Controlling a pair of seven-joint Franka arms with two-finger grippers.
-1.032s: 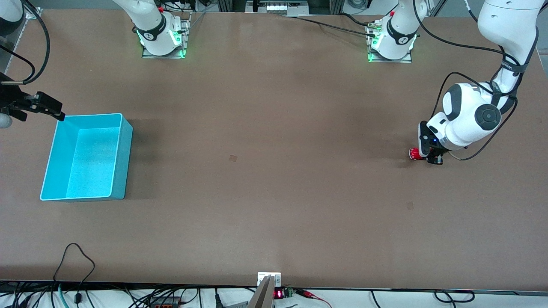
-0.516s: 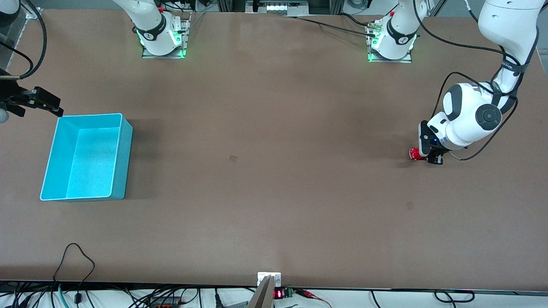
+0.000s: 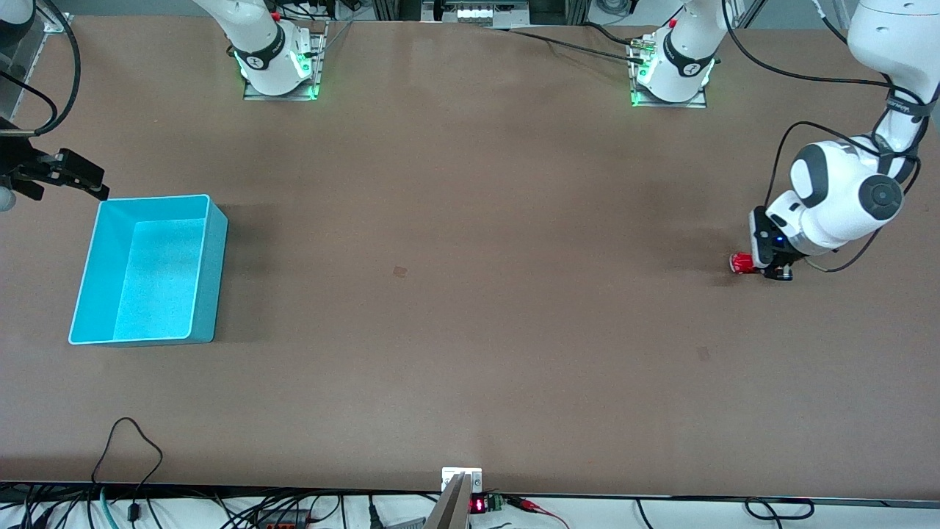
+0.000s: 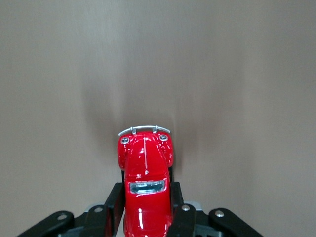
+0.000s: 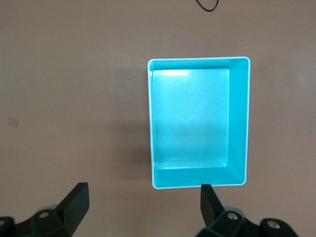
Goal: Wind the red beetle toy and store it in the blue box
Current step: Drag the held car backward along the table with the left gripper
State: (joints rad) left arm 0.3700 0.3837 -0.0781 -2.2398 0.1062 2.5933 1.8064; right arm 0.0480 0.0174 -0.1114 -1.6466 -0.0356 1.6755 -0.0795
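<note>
Tabletop (image 3: 470,294) of plain brown fills our view from the high front camera, with two white robot arms based along its upper edge. We see the left claw (image 3: 771,266) low at the left arm's end of the tabletop, its two fingers (image 4: 112,210) closed on the sides of the red beetle toy (image 3: 742,263). In the left wrist view the toy car (image 4: 145,180) points away from the claw, silvery bumper leading, wheels seemingly at the tabletop. We find the blue box (image 3: 150,268) well apart, at the right arm's end, open-topped with nothing inside. The right claw (image 3: 70,176) hangs in the air over the tabletop just beside one of the box's corners, its fingers (image 5: 74,205) spread wide and holding nothing; the right wrist view looks straight down into the box (image 5: 197,121).
</note>
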